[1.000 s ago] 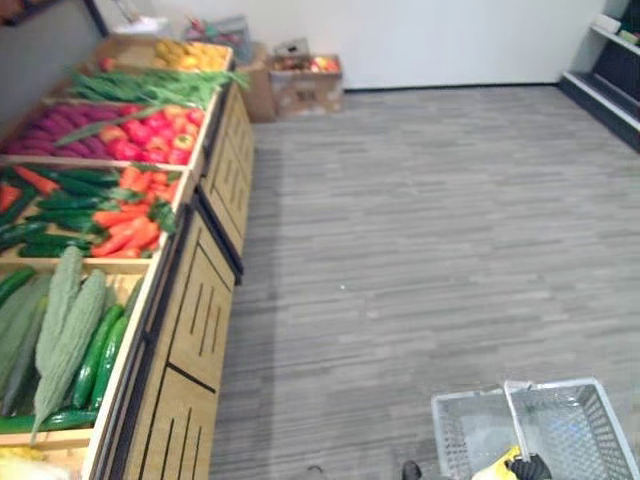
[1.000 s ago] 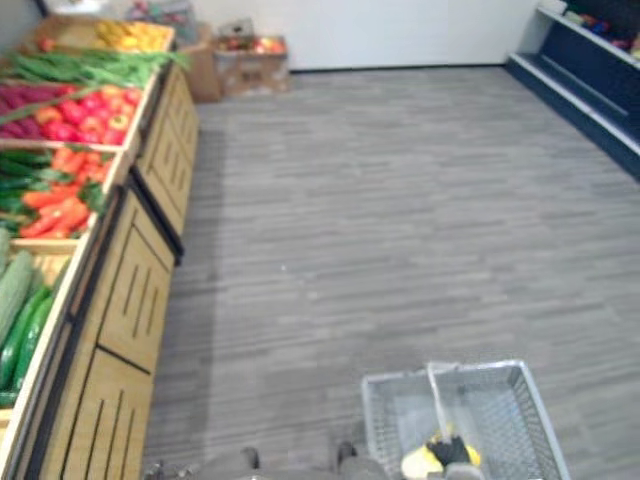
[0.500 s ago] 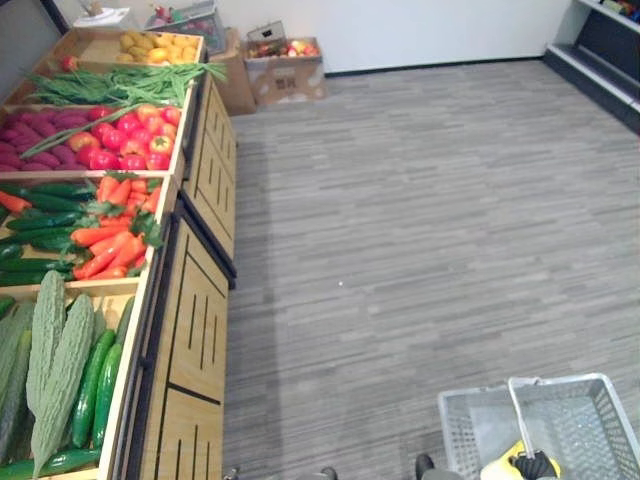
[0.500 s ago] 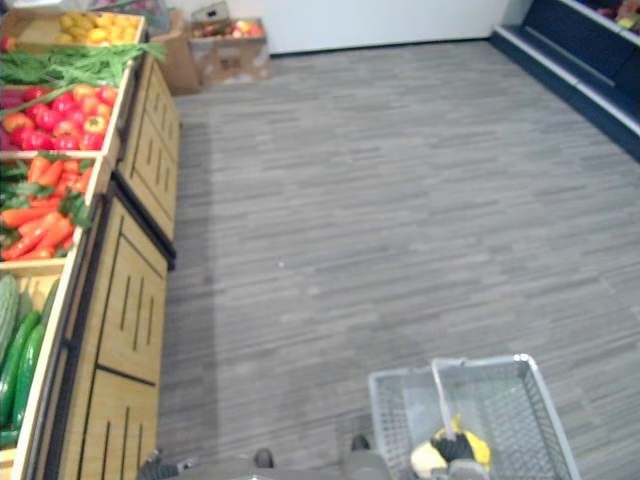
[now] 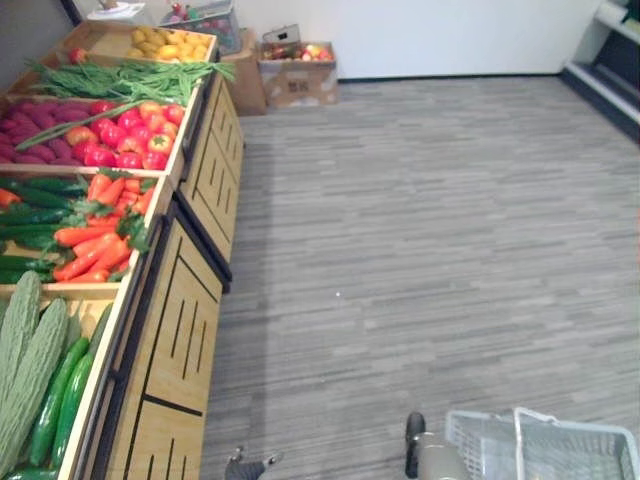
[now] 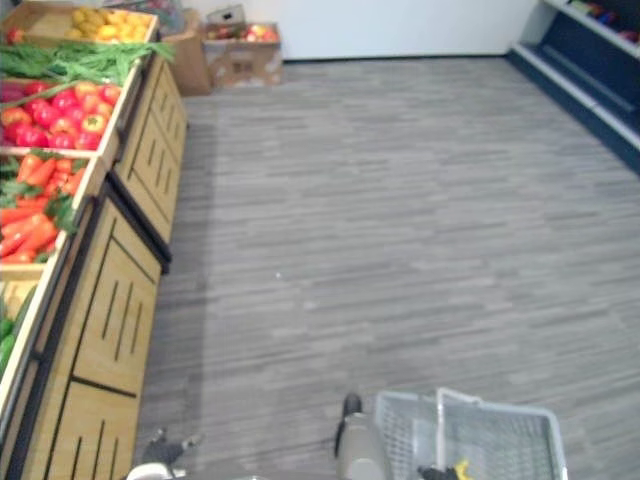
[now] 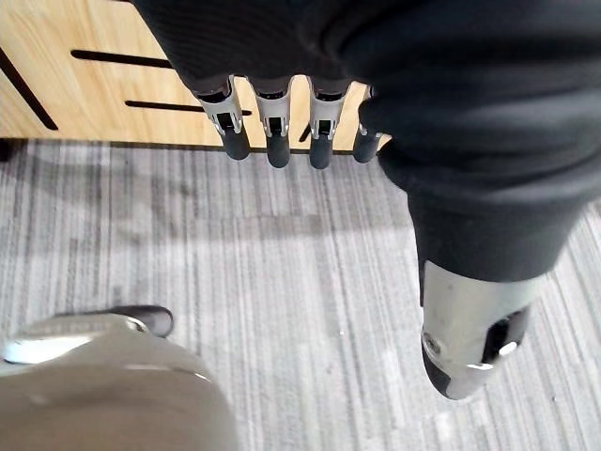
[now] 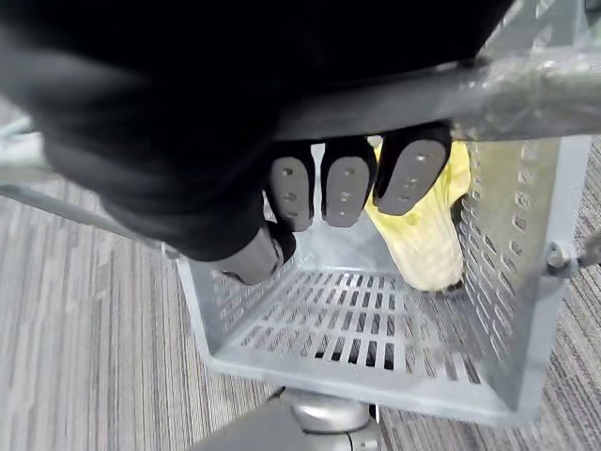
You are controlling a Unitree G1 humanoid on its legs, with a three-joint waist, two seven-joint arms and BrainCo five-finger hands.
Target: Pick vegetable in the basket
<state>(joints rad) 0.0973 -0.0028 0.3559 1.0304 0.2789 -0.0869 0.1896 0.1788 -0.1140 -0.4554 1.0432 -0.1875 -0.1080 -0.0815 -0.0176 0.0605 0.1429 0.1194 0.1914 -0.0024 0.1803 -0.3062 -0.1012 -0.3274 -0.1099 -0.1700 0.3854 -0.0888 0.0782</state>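
Note:
A grey plastic basket (image 5: 580, 427) hangs low at my right over the floor. My right hand (image 8: 346, 188) is shut on its handle (image 8: 526, 89), fingers curled round the bar. A yellow vegetable (image 8: 423, 240) lies inside against the basket's wall (image 8: 526, 310). My left hand (image 7: 278, 132) hangs open with straight fingers above the floor, close to the wooden produce stand (image 5: 185, 330). The stand's bins hold bitter gourds (image 5: 25, 365), cucumbers (image 5: 62, 400), carrots (image 5: 95, 245) and tomatoes (image 5: 120, 140).
The stand runs along the left, with green beans (image 5: 120, 78) and yellow produce (image 5: 165, 45) at its far end. Cardboard boxes (image 5: 297, 78) stand by the back wall. A dark low shelf (image 6: 590, 60) lines the right side. Grey plank floor (image 5: 430, 230) lies between.
The camera has shifted, so the basket now shows lower at the view's bottom edge. My right hand keeps hold of the handle.

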